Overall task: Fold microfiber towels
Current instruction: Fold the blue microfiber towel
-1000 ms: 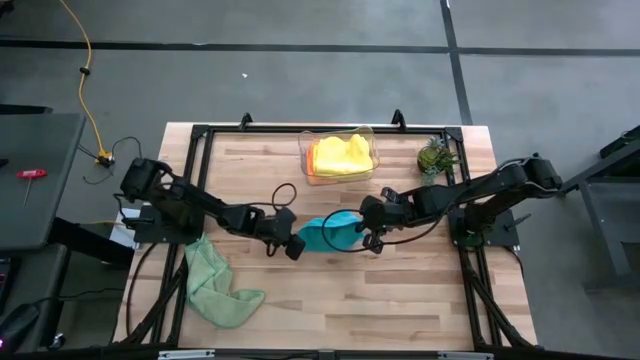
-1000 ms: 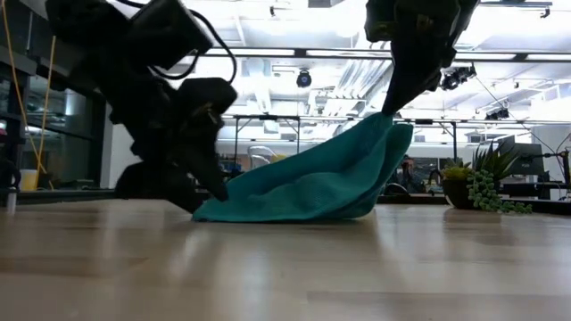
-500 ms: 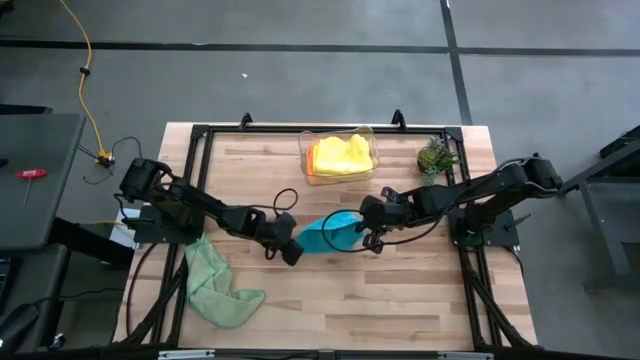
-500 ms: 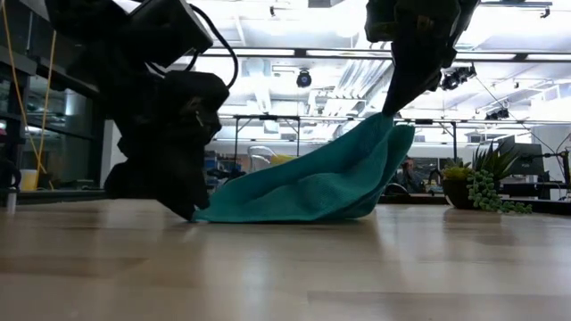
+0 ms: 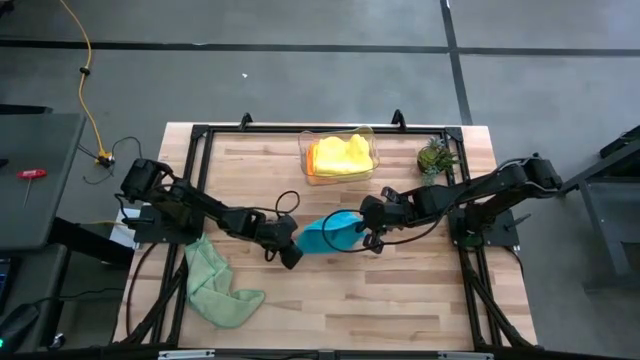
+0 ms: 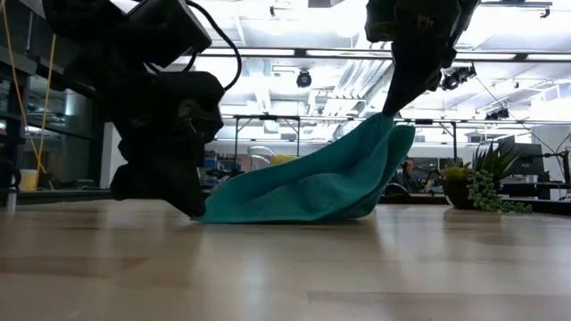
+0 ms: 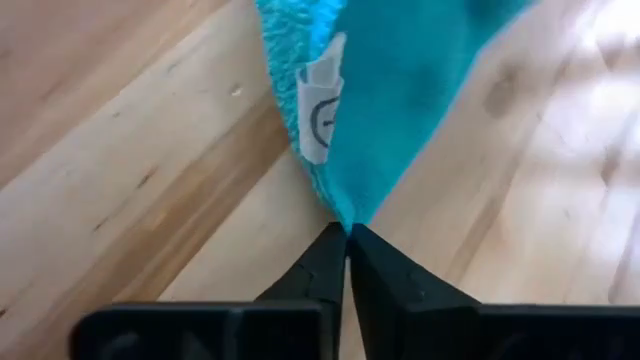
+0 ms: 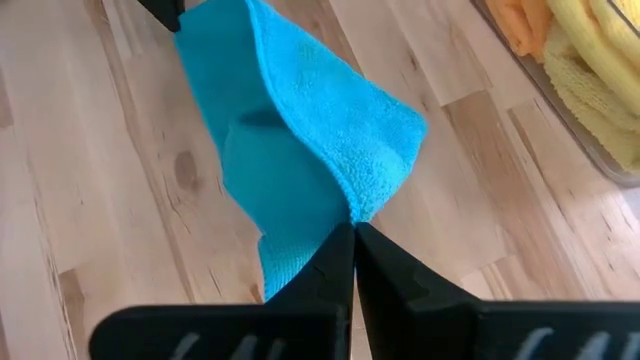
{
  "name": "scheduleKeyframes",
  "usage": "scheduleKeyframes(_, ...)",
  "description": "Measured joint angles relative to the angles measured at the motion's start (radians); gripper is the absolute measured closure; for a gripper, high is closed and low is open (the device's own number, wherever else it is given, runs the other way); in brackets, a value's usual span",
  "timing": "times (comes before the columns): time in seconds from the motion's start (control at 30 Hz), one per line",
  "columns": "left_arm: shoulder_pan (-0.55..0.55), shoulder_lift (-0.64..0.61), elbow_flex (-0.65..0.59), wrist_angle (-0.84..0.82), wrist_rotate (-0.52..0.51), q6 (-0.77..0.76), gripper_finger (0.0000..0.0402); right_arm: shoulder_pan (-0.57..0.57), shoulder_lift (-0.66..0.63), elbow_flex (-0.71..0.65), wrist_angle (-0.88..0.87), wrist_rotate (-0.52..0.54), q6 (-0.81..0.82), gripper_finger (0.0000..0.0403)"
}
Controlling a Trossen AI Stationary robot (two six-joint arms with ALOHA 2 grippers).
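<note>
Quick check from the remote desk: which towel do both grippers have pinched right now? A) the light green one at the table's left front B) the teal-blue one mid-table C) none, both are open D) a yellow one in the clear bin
B: the left gripper and right gripper each pinch a corner of the teal-blue towel; the light green towel lies untouched.

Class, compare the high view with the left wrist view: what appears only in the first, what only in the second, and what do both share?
Only the high view shows the light green towel lying crumpled at the table's left front, the clear bin holding yellow towels, the potted plant, and the right gripper shut on the teal towel's other corner. Only the left wrist view shows a white label on the teal towel's edge. Both show the left gripper shut on a corner of the teal towel, over the wooden table.
</note>
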State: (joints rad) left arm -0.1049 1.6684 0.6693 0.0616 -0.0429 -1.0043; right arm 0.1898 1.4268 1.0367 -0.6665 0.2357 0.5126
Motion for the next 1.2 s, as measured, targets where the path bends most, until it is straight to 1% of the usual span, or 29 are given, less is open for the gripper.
scheduleKeyframes(0.07,0.011,-0.033,-0.001,-0.033,0.025,0.039,0.0397,0.000,-0.009,0.010,-0.022,0.000,-0.017,0.0403)
scheduleKeyframes(0.13,0.028,-0.102,0.000,-0.091,0.047,0.082,0.0398,0.000,-0.025,0.039,-0.065,0.003,-0.037,0.0403)
scheduleKeyframes(0.2,0.051,-0.194,0.000,-0.177,0.041,0.130,0.0400,0.000,-0.044,0.079,-0.145,0.027,-0.042,0.0403)
scheduleKeyframes(0.33,0.120,-0.418,0.016,-0.344,0.020,0.226,0.0401,-0.008,-0.072,0.160,-0.279,0.071,-0.042,0.0403)
scheduleKeyframes(0.4,0.161,-0.508,0.053,-0.450,0.015,0.284,0.0401,-0.020,-0.076,0.195,-0.337,0.072,-0.043,0.0403)
scheduleKeyframes(0.5,0.217,-0.596,0.139,-0.604,0.011,0.368,0.0401,-0.038,-0.074,0.255,-0.413,0.073,-0.054,0.0403)
scheduleKeyframes(0.6,0.256,-0.625,0.248,-0.743,-0.002,0.462,0.0401,-0.058,-0.074,0.322,-0.449,0.103,-0.098,0.0403)
scheduleKeyframes(0.7,0.290,-0.625,0.363,-0.874,-0.045,0.576,0.0401,-0.089,-0.075,0.402,-0.479,0.145,-0.159,0.0403)
scheduleKeyframes(0.83,0.339,-0.605,0.489,-0.990,-0.134,0.715,0.0401,-0.136,-0.075,0.501,-0.548,0.180,-0.220,0.0403)
scheduleKeyframes(0.9,0.365,-0.600,0.539,-1.026,-0.152,0.771,0.0402,-0.152,-0.075,0.538,-0.565,0.178,-0.235,0.0403)
scheduleKeyframes(0.97,0.382,-0.600,0.571,-1.049,-0.160,0.825,0.0402,-0.157,-0.074,0.558,-0.569,0.164,-0.250,0.0403)
scheduleKeyframes(1.07,0.387,-0.598,0.581,-1.061,-0.183,0.887,0.0401,-0.148,-0.074,0.565,-0.579,0.134,-0.249,0.0403)
scheduleKeyframes(1.2,0.349,-0.598,0.570,-1.073,-0.183,0.900,0.0401,-0.104,-0.074,0.530,-0.585,0.130,-0.209,0.0403)
